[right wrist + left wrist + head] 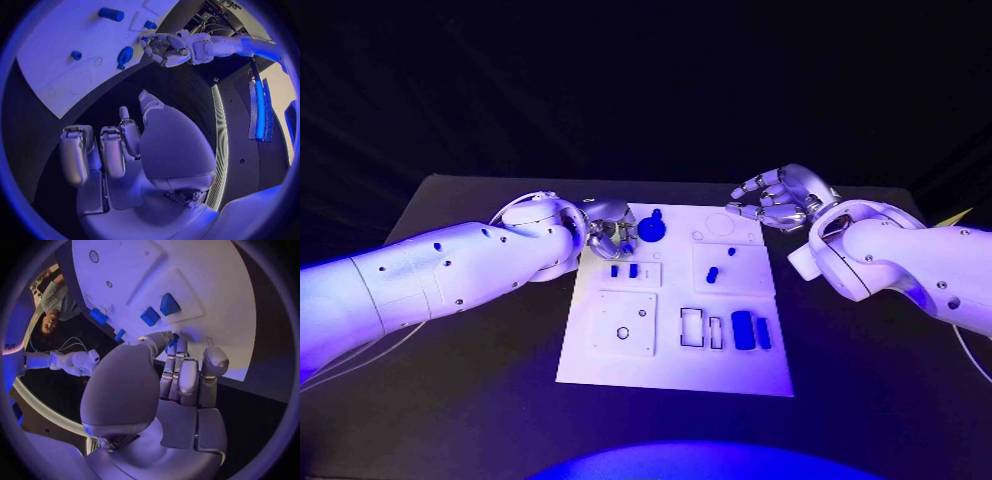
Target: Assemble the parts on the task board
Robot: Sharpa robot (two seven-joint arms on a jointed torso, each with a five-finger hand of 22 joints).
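Two hands work at the board's far end. From the head camera, the left hand (pixel 606 238) sits at the far left edge of the board (pixel 678 370), fingers curled down beside a round blue part (pixel 653 227); whether they pinch it or merely touch it I cannot tell here. The right hand (pixel 779 198) hovers off the far right corner, fingers loosely curled, holding nothing. Other parts lie mid-board and to the right of the empty near-right slots.

Left wrist camera: the fingers (pixel 180 375) reach to the board's edge, tips against something blue; the grasp itself is hidden. Two square parts (pixel 160 310) lie just beyond.

Right wrist camera: its own fingers (pixel 103 152) are bent, apart and empty.

To do this step well, I judge the left hand should seat the round part squarely and press straight down without tilting.
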